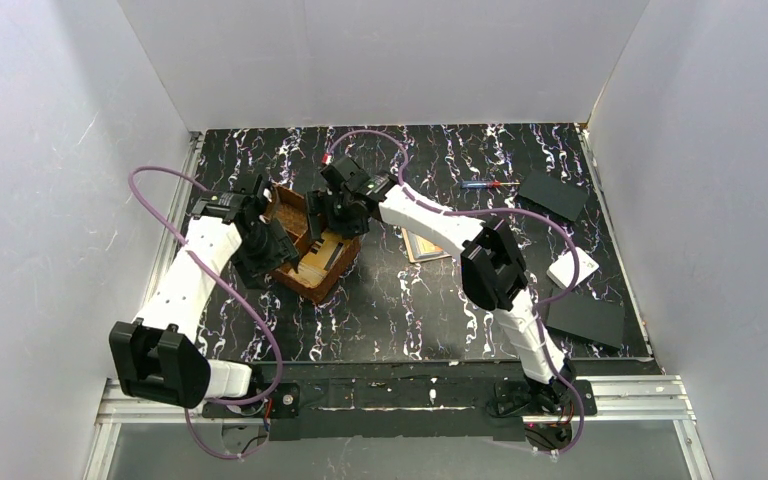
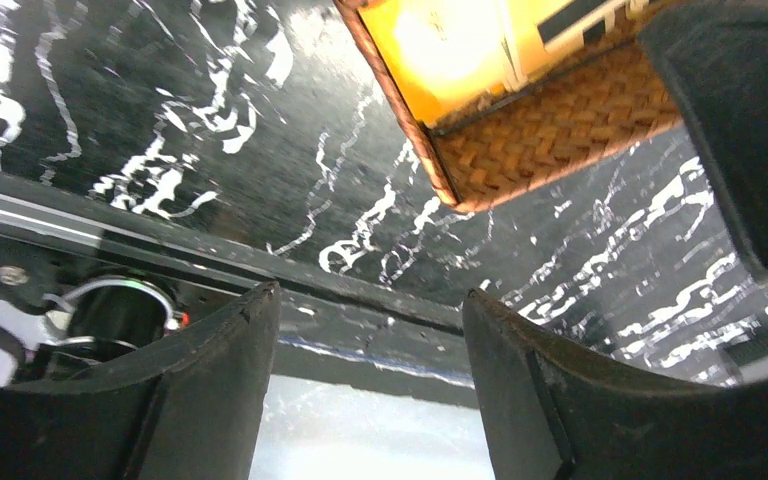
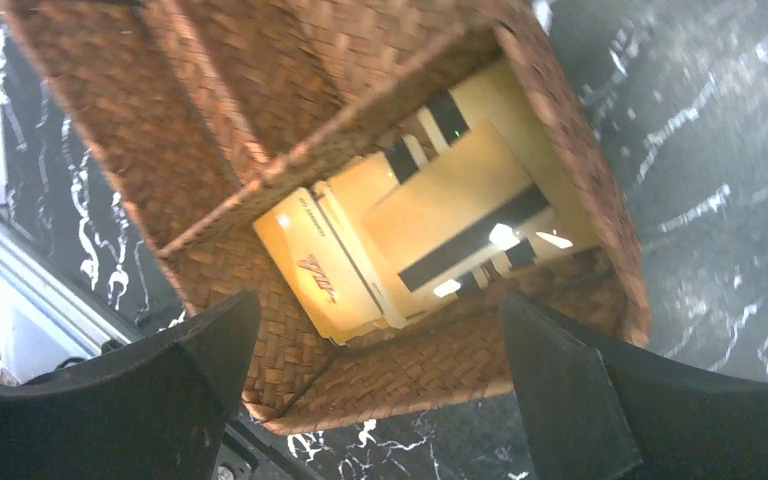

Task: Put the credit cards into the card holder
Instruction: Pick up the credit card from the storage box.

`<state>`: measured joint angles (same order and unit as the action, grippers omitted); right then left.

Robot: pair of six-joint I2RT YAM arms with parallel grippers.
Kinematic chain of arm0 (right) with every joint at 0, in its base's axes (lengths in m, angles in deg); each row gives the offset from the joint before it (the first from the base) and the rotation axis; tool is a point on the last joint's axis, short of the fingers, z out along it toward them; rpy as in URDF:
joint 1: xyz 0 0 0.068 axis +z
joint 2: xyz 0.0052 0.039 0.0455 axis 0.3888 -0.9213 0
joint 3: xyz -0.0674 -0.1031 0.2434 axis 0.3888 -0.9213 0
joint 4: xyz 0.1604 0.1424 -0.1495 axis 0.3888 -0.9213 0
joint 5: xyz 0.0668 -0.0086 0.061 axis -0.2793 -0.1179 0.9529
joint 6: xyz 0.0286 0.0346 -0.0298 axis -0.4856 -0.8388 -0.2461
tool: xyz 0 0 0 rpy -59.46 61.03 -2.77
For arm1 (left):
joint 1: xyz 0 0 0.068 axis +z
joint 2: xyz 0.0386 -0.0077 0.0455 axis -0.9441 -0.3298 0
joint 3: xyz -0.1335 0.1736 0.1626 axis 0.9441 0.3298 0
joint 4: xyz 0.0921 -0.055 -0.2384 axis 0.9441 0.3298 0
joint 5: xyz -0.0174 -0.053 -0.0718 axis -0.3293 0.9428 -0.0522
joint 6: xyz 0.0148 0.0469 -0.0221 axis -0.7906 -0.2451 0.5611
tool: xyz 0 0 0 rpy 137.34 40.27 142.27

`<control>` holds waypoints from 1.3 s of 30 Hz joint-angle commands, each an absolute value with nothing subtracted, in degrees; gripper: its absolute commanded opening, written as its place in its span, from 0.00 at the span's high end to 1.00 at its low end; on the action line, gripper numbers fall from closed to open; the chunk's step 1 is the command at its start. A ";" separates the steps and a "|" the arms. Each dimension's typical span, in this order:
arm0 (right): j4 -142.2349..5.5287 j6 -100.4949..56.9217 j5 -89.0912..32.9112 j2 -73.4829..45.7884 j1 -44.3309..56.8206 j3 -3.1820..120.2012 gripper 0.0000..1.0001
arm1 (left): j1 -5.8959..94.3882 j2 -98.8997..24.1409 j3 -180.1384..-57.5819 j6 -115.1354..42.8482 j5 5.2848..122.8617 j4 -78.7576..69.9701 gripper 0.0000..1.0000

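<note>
A black table (image 1: 400, 310) veined with white fills the floor of a white-walled booth, with the arm bases on a rail at its near edge.

Nearest the bases, the left gripper (image 2: 372, 300) hangs well above the table just beside the near-left side of the woven tray (image 3: 210, 130). Its fingers are spread and nothing lies between them.

The credit cards (image 3: 450, 210) lie in the tray's nearer compartment. They are tan with dark stripes, flat and overlapping. The other compartment shows only bare weave.

The right gripper (image 3: 380, 305) hovers right above that card compartment. Its fingers are parted wide and released, and they grasp nothing.

Just beyond, partly under the right forearm, lies a flat beige piece that I take for the card holder (image 1: 422, 246). It is apart from the tray, and I cannot tell whether it lies unfolded.

Further right sit a black plate (image 1: 585, 320), a white box (image 1: 573, 267) and a second black plate (image 1: 552, 195). A screwdriver (image 1: 480, 184) lies toward the back.

As I judge it, the step in hand is fetching a card from the tray. No card shows in the holder yet.

The next move calls for the right fingers to go down inside the tray walls and catch a single thin card by its edge without dragging its neighbours. The left gripper is well placed to steady the tray.
</note>
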<state>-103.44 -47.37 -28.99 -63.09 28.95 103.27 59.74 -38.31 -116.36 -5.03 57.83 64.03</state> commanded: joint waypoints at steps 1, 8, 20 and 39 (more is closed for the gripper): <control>-113.49 -54.99 -36.74 -62.98 29.89 108.48 0.02 | 59.54 -35.08 -122.10 -8.38 46.60 68.32 0.34; -117.38 -59.08 -40.02 -66.97 31.61 110.50 0.02 | 58.87 -33.33 -127.89 -5.30 45.18 72.49 0.33; -126.45 -51.41 -49.81 -71.28 33.40 115.04 0.04 | 51.61 -34.14 -124.23 -4.67 42.85 70.14 0.28; -107.03 -59.41 -42.40 -65.18 32.92 95.68 0.02 | 53.70 -40.17 -117.57 -0.96 59.99 66.56 0.49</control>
